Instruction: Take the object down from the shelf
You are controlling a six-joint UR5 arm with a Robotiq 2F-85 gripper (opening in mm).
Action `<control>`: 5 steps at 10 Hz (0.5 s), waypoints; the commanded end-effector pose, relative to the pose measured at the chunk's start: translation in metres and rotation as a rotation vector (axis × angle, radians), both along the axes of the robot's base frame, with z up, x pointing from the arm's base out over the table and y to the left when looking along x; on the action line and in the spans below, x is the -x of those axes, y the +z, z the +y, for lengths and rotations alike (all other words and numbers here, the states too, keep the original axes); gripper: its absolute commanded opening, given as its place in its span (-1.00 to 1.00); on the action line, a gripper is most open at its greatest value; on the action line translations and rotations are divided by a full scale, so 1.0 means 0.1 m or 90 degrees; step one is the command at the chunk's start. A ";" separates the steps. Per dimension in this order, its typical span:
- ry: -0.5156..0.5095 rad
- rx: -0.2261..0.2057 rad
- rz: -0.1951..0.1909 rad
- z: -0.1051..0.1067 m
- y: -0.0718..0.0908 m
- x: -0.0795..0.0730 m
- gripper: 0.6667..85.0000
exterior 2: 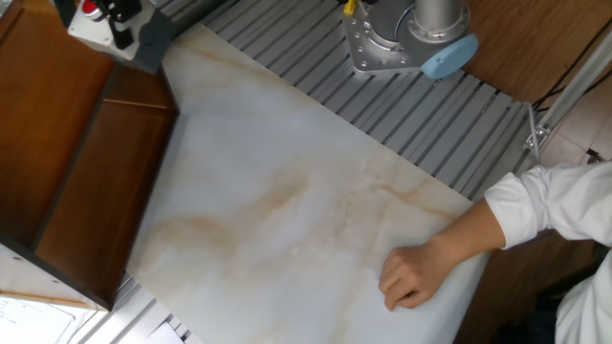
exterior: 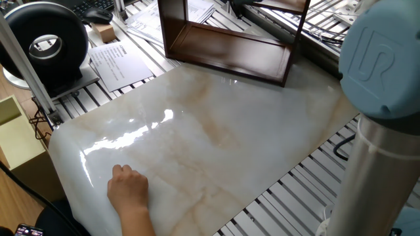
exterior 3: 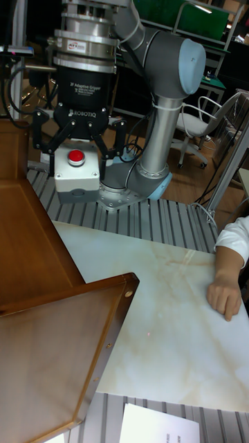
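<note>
One fixed view: a glossy marble-look sheet [exterior: 210, 144] covers the slatted table, with the brown shelf [exterior: 226, 52] at 12 o'clock. A person's hand [exterior: 128, 190] rests at 7 o'clock, papers and a pale box sit off toward 9, and the arm's blue joint fills the 3 o'clock side.

Other fixed view: the shelf sits at 9 o'clock and the arm base at 12.

Tall fixed view: the gripper [exterior 3: 76, 149] hangs above the shelf, fingers closed in against the object [exterior 3: 77, 168], a grey box with a red button, right between them.
</note>
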State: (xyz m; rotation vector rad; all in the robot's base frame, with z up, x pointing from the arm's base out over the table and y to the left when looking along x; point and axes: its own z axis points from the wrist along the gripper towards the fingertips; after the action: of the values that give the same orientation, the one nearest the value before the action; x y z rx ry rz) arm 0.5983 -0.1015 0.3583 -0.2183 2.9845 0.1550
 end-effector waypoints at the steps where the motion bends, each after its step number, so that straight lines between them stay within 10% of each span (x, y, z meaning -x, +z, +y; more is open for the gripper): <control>1: -0.004 0.013 0.007 -0.02 0.03 0.09 -0.99; 5: 0.077 0.003 0.044 0.05 0.02 0.28 -0.99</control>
State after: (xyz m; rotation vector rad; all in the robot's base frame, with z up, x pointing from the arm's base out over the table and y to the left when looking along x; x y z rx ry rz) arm 0.5812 -0.1020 0.3592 -0.2956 3.0267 0.1423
